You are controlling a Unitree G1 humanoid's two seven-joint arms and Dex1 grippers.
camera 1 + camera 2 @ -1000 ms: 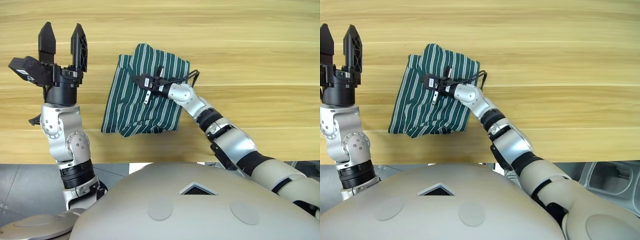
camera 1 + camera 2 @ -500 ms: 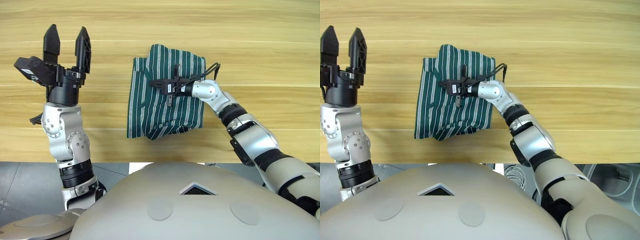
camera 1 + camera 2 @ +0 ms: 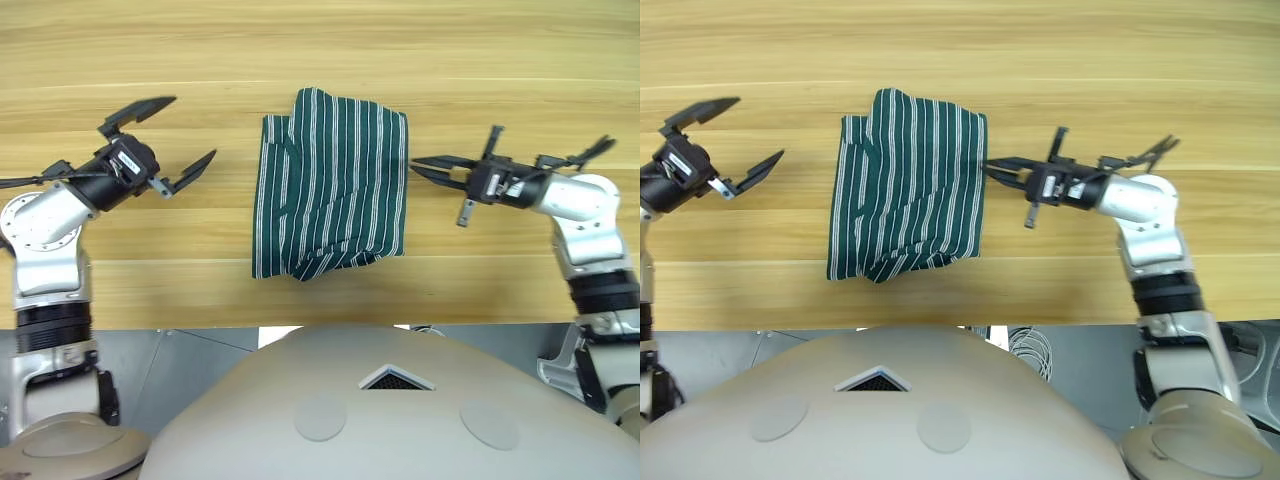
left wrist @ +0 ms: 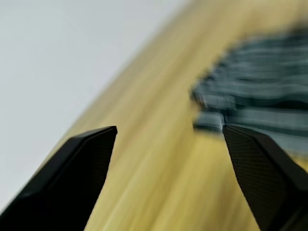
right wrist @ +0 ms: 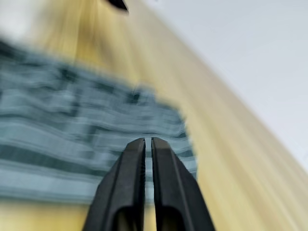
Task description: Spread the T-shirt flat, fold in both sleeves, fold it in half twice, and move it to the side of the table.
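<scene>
t-shirt: i see it folded into a compact green striped block, lying in the middle of the table between my two arms. its near edge is a little rumpled.
left claw: spread wide and holding nothing. it sits over bare wood off the shirt's left side, apart from the cloth and aimed toward it.
right claw: pinched down to a thin slit with nothing in it. its tips point at the shirt's right edge, just beside it, and i cannot tell whether they touch the cloth.
table: light wooden planks.
</scene>
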